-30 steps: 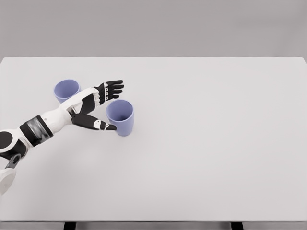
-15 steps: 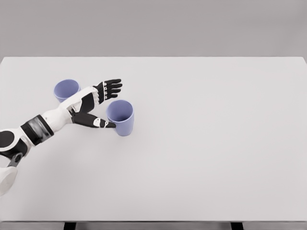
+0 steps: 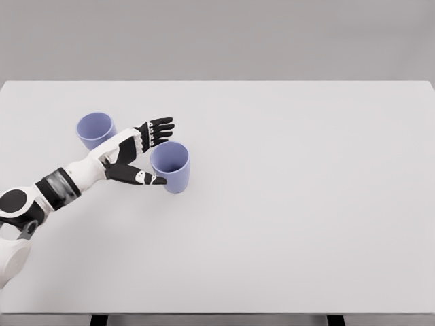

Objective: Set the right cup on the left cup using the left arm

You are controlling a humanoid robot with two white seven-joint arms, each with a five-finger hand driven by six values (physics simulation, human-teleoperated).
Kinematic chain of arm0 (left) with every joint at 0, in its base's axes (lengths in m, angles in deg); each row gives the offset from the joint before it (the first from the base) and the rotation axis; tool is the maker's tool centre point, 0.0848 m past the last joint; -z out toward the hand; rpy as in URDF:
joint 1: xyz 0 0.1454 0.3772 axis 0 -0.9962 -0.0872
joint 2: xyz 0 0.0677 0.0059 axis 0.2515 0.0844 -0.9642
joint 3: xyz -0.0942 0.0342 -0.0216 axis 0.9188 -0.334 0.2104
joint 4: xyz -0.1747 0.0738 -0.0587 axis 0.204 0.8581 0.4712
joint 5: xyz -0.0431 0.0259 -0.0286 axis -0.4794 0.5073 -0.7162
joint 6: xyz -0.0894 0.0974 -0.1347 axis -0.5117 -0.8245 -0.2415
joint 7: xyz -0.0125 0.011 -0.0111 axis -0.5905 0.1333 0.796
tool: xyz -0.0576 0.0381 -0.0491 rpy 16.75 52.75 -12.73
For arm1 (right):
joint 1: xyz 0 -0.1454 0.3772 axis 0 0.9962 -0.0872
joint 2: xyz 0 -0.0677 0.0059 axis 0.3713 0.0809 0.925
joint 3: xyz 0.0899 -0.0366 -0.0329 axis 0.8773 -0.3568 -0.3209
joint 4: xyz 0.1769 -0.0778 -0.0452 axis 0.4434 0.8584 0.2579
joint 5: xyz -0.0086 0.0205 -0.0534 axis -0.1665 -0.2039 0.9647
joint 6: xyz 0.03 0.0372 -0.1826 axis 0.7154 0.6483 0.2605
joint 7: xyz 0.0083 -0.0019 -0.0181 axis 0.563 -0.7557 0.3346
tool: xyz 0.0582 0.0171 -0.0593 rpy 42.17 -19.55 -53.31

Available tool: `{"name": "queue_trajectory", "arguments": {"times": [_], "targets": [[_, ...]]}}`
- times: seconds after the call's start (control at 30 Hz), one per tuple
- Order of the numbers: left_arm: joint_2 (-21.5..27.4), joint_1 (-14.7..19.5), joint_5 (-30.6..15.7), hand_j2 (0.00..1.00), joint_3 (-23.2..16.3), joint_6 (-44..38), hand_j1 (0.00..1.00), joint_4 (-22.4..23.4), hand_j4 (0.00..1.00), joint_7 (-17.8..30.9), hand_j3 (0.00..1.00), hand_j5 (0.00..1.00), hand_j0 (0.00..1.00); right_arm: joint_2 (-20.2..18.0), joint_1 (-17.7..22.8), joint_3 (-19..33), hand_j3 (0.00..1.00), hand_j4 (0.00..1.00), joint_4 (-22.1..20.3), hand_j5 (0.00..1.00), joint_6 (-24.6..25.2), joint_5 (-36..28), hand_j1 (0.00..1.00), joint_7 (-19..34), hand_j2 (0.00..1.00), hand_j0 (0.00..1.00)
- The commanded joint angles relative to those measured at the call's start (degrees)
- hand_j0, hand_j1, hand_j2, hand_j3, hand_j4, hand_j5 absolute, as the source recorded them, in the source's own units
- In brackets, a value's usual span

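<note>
1. Cups are the whole job: the nearer, right-hand lavender plastic-looking cup (image 3: pixel 170 166) stands upright on the plain white table (image 3: pixel 292 204), left of the middle and open mouth up.
2. Just left of it is the robot's white-and-black left hand (image 3: pixel 141 155), fingers spread and holding nothing. The thumb (image 3: pixel 144 178) points at the cup's near side, at or just short of its wall; I cannot tell whether it touches. The four fingers (image 3: pixel 158 129) reach past the rim on the far side, apart from it.
3. Handling, as a judgement: the cup looks light, stiff and smooth-walled, so it may slide or tip under a one-sided push. A grip across the upper wall, thumb opposite fingers, seems safest and would leave the bottom free for stacking.
4. Farther back and to the left, the second lavender cup (image 3: pixel 94 129) stands upright, well apart from the first and beside the forearm.
5. No right arm shows.
</note>
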Motion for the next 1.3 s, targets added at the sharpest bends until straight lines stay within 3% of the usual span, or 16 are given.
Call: {"name": "queue_trajectory", "arguments": {"times": [0.0,1.27], "targets": [[-0.16,0.00,-0.31,1.00,-0.01,0.01,1.00,0.25,1.00,0.00,1.00,1.00,1.00,-0.01,0.00,0.00,1.00,1.00,0.01,1.00,0.00,-0.01,1.00,0.01,1.00,1.00],[-3.76,0.00,0.13,1.00,-1.68,0.01,1.00,4.11,1.00,0.00,1.00,1.00,1.00,-0.01,0.00,0.00,1.00,1.00,0.01,1.00,0.00,-0.01,1.00,0.01,1.00,1.00]]}}
